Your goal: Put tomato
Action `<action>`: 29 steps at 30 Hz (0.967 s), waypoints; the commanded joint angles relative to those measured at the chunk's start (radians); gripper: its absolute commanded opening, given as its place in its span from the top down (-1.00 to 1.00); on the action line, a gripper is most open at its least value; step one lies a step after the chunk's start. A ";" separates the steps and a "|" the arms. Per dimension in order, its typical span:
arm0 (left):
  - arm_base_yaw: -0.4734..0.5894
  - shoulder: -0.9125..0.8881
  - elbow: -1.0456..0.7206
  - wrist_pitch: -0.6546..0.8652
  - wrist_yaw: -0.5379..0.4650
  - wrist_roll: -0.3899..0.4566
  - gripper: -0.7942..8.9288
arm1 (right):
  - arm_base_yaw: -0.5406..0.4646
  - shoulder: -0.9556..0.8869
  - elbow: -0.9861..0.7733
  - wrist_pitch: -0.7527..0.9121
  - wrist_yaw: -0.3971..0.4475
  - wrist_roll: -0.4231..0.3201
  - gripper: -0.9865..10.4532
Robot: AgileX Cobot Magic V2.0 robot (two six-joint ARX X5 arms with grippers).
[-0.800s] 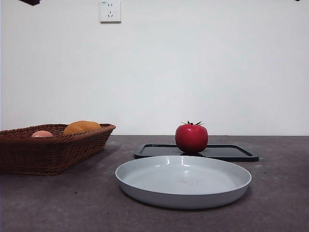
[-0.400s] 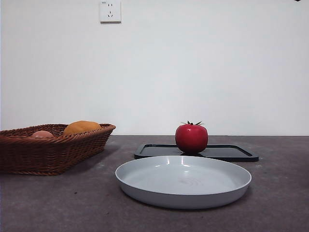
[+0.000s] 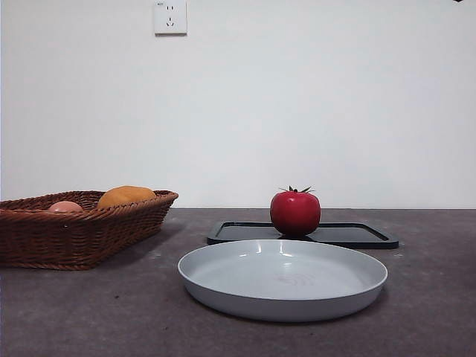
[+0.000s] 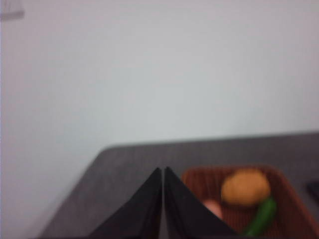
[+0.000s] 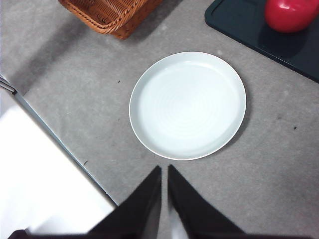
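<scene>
The glossy red tomato (image 3: 295,212) with a dark green stem top stands on a flat black tray (image 3: 349,235) behind a pale grey plate (image 3: 282,278). The right wrist view shows the tomato (image 5: 290,13) on the tray (image 5: 249,25) and the plate (image 5: 188,104) lying bare. My right gripper (image 5: 164,172) is shut and empty, high above the table, short of the plate. My left gripper (image 4: 163,172) is shut and empty, raised above the table near the basket (image 4: 294,209).
A brown wicker basket (image 3: 82,227) stands at the left and holds an orange-yellow fruit (image 3: 125,196) and a small pale pink fruit (image 3: 65,206). The left wrist view also shows a green vegetable (image 4: 261,216) in it. A white wall socket (image 3: 169,16) is on the wall.
A black arm tip at the front view's top left corner has gone out of view. The tomato, plate, tray and basket have not moved.
</scene>
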 commanded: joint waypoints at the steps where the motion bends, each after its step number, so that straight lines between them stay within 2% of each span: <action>1: 0.002 -0.051 -0.083 0.013 -0.005 -0.003 0.82 | 0.005 0.005 0.007 0.004 -0.002 0.007 0.81; 5: 0.001 -0.105 -0.185 0.009 -0.005 -0.049 0.82 | 0.005 0.005 0.007 0.004 -0.002 0.007 0.81; 12: 0.001 -0.164 -0.284 -0.021 -0.005 -0.068 0.82 | 0.005 0.005 0.007 0.004 -0.002 0.007 0.81; 29: 0.001 -0.269 -0.325 -0.212 -0.005 -0.088 0.82 | 0.005 0.005 0.007 0.004 -0.002 0.007 0.81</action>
